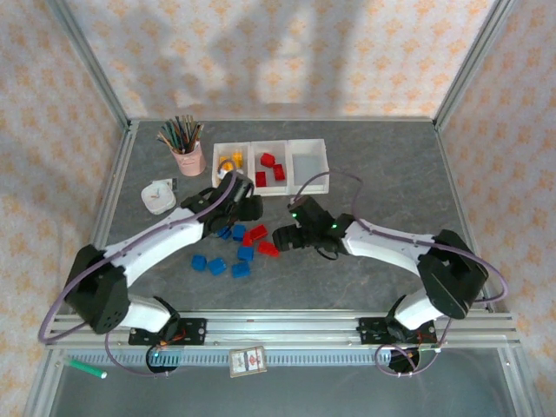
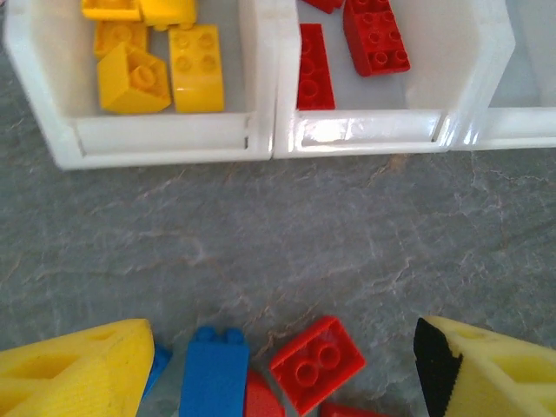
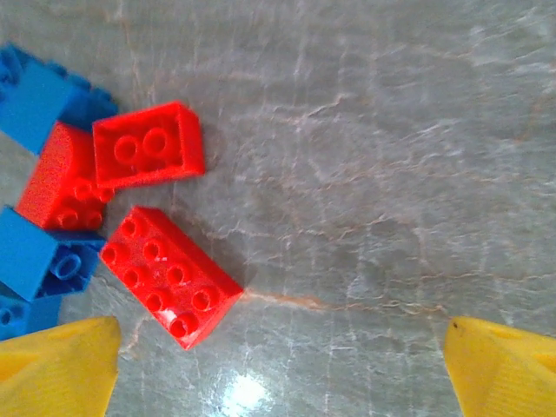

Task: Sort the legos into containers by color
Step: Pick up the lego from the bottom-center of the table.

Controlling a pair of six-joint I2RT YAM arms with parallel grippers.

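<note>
Containers (image 1: 269, 142): three white square bins, joined in a row, are set at the far middle of the grey table (image 1: 382, 174).
Left bin (image 2: 165, 139): several yellow bricks (image 2: 195, 68) are held, lying loose on its floor.
Middle bin (image 2: 365, 130): red bricks (image 2: 375, 33) are held; three are counted from above.
Right bin (image 2: 521, 122): only a pale grey floor is shown.
Loose legos (image 1: 246, 253): red and blue pieces are scattered on the table just in front of the bins, between the two arms.
Left gripper (image 2: 285, 347): the jaws are spread wide and nothing is clasped; it is hung above a blue brick (image 2: 213, 373) and a red two-stud brick (image 2: 314, 363), facing the bins' front wall.
Right gripper (image 3: 280, 330): the jaws are spread wide over bare table; an eight-stud red brick (image 3: 169, 276) lies just beside one finger.
</note>
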